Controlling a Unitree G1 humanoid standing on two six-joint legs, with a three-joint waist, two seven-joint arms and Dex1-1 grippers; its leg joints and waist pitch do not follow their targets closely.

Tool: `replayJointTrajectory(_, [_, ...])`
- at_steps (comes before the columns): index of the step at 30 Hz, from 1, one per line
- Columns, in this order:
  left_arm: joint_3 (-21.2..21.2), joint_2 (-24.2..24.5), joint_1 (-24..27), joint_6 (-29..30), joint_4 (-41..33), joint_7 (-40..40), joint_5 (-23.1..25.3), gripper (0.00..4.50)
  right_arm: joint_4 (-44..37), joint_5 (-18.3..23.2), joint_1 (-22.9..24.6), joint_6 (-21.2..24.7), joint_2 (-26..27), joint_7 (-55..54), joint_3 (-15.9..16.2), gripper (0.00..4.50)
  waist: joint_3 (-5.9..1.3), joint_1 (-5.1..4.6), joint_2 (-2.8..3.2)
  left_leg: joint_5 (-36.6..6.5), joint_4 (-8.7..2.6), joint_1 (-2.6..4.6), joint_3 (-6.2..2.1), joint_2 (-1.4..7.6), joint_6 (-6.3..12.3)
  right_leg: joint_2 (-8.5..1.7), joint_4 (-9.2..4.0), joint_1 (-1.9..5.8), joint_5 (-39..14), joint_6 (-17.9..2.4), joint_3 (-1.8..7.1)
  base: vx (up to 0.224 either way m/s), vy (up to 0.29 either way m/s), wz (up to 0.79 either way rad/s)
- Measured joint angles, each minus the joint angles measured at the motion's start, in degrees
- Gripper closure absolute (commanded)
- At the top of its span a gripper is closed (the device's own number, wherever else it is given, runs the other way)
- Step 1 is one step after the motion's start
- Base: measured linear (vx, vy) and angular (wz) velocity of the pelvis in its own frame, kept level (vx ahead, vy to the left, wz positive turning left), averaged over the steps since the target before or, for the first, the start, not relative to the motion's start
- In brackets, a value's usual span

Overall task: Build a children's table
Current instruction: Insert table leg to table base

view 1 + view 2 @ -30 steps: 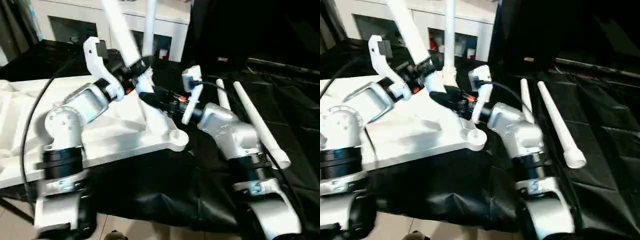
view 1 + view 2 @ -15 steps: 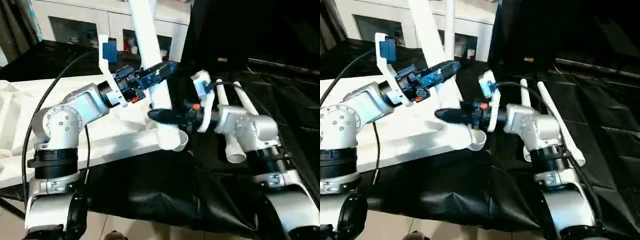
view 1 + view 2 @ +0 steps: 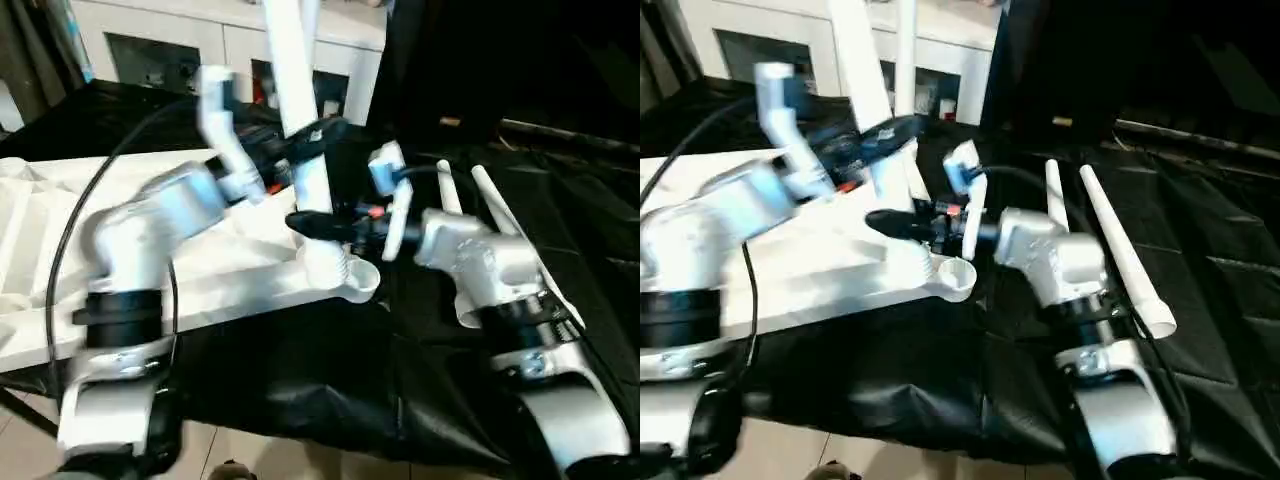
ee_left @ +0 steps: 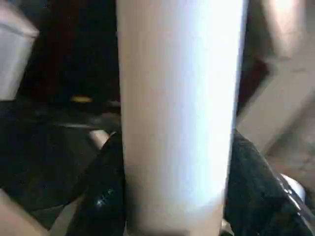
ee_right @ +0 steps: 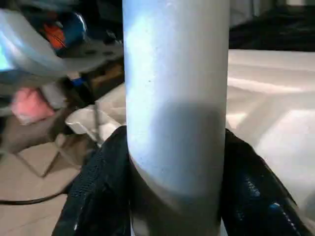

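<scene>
**Ana:** Black cloth (image 3: 300, 380) covers the work surface, with a white glass-fronted cabinet (image 3: 230, 45) behind. What lies on the left?

**Ben:** The white plastic rectangular tabletop (image 3: 150, 250), ribbed underside up, presumably so the corner sockets face the robot. Its round corner socket (image 3: 352, 278) sits at the near right corner.

**Ana:** And the arms?

**Ben:** The left gripper (image 3: 305, 140) is clamped on 1 long round white tube leg (image 3: 300, 90), high on the shaft. Its black fingers (image 4: 106, 196) press both sides of the tube. The right gripper (image 3: 315, 222) clasps the same leg lower down, just above the socket; its fingers (image 5: 246, 196) also hug the tube.

**Ana:** Why 2 grips?

**Ben:** I judge the upper hold steadies the tilt while the lower one guides the threaded end into the socket. The leg stands nearly upright there, though I cannot tell whether it is seated.

**Ana:** Further right?

**Ben:** 2 spare white tube legs (image 3: 500, 225) lie side by side on the cloth beyond the right arm, awaiting their turn.
</scene>
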Motion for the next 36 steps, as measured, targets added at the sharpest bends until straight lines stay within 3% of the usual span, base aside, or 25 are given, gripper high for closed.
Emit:
replayJointTrajectory(2, [-0.2, -0.9, 0.1, 0.2, -0.8, 2.0, 0.7, 1.53, 0.0, -0.4, 0.2, -0.2, 0.4, -1.2, 0.2, 2.59, 0.0, -0.05, 0.0, 0.0, -0.01, -0.02, 0.0, 0.01, 0.0, 0.01, 0.0, -0.03, 0.0, 0.0, -0.02, 0.0, 0.0, 0.0])
replayJointTrajectory(3, [-0.1, -1.2, 0.1, 0.2, -1.1, 2.6, 0.7, 2.04, 0.0, -0.5, 0.2, -0.5, 0.4, -1.4, 0.3, 2.59, 0.0, -0.07, 0.0, 0.0, -0.02, -0.02, 0.0, 0.01, 0.0, 0.01, 0.0, -0.02, 0.0, 0.0, -0.02, 0.0, 0.0, 0.0])
replayJointTrajectory(6, [0.1, -1.5, 0.1, -0.2, -1.3, 4.3, 0.9, 1.95, -0.3, -0.6, 0.2, -1.3, 1.0, -2.3, 0.5, 2.59, 0.0, -0.35, 0.0, 0.0, -0.01, 0.0, -0.01, 0.01, 0.0, 0.02, 0.01, -0.03, 0.0, 0.0, -0.02, 0.0, 0.0, 0.0])
replayJointTrajectory(8, [0.2, -1.8, 0.1, -0.4, -1.3, 5.2, 1.3, 2.46, -0.4, -1.3, 0.2, -1.5, 1.2, -3.1, 0.7, 2.59, 0.0, -0.34, 0.0, 0.0, -0.01, 0.0, -0.01, 0.0, 0.0, 0.02, 0.01, -0.02, 0.0, 0.0, -0.01, 0.0, 0.0, 0.0])
replayJointTrajectory(11, [0.3, -1.7, 0.1, -1.3, -1.2, 6.0, 2.2, 2.29, -0.4, -2.2, 0.2, -3.1, 1.8, -4.2, 1.0, 2.59, 0.0, -0.24, 0.0, 0.0, -0.01, -0.01, -0.01, 0.0, 0.0, 0.02, 0.0, -0.02, 0.0, 0.0, -0.01, 0.0, 0.0, 0.0])
replayJointTrajectory(13, [-0.8, -0.7, 0.1, -2.6, -1.2, 5.2, 3.2, 2.54, -0.4, -2.6, 0.2, -3.6, 1.7, -4.2, 1.6, 2.59, 0.0, -0.2, 0.0, 0.0, -0.01, -0.01, -0.02, 0.0, 0.0, 0.02, -0.01, -0.02, 0.0, 0.0, -0.01, 0.0, 0.0, 0.0])
replayJointTrajectory(16, [-3.8, 1.1, 0.1, -3.7, -1.7, 1.7, 4.1, 2.64, -0.4, -1.9, 0.2, -2.4, 1.2, -2.6, 1.9, 1.9, 0.0, -0.03, 0.0, 0.0, -0.02, -0.03, -0.01, -0.01, 0.01, 0.02, -0.03, -0.02, 0.0, 0.0, -0.01, 0.0, 0.0, 0.0])
replayJointTrajectory(23, [-6.9, 5.2, 0.4, -3.3, -4.3, -7.7, 2.5, 2.66, -1.2, -1.4, 0.2, 0.8, -4.4, 6.2, 4.3, 1.41, 0.0, -0.09, 0.01, 0.0, -0.01, -0.01, -0.02, 0.0, 0.0, 0.02, 0.01, -0.02, 0.0, 0.0, -0.01, 0.0, 0.0, 0.0])
replayJointTrajectory(27, [-7.6, 5.5, 0.4, -3.1, -5.1, -10.7, 0.7, 2.66, -1.2, -1.5, 0.2, 0.9, -6.4, 10.0, 6.2, 1.37, 0.0, -0.09, 0.01, 0.0, 0.0, 0.0, -0.02, 0.0, -0.01, 0.02, 0.03, -0.01, 0.0, 0.0, -0.01, 0.0, 0.0, 0.0])
replayJointTrajectory(36, [-7.7, 5.5, 0.5, -2.8, -6.5, -12.8, -0.3, 2.67, -0.4, -1.6, -1.6, 1.3, -6.5, 12.7, 6.5, 1.37, 0.0, -0.26, 0.01, 0.0, 0.0, 0.0, -0.02, 0.0, -0.02, 0.02, 0.04, -0.01, 0.0, 0.0, -0.01, 0.0, 0.0, 0.0])
